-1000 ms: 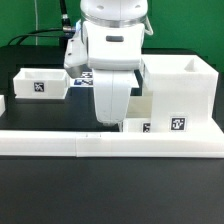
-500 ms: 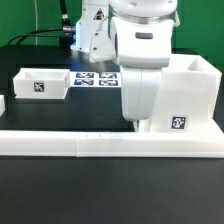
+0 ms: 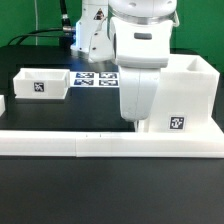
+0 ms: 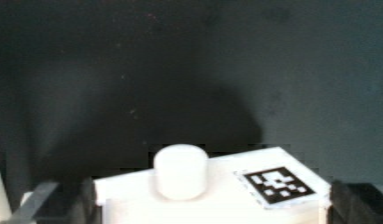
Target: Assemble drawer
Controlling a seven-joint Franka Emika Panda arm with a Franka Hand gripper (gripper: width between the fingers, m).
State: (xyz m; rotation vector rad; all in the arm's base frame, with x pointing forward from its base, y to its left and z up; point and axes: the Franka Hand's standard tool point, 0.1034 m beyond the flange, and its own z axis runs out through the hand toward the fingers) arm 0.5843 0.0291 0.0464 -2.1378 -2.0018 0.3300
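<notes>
Watching remotely, in the wrist view I see the jaws spread wide and gripping nothing, with a small knobbed tray (image 4: 206,200) and its square tag lying between them. In the exterior view the arm (image 3: 140,60) hangs before the drawer casing (image 3: 190,95) at 3 o'clock. A second tray (image 3: 40,85) rests on the bench (image 3: 100,190) at 9 o'clock, behind the border wall (image 3: 60,143).

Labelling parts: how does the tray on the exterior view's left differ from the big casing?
The tray is low and small; the casing is much taller. The tray stands clear of the arm; the casing is partly hidden behind it. Both are white and tagged.
</notes>
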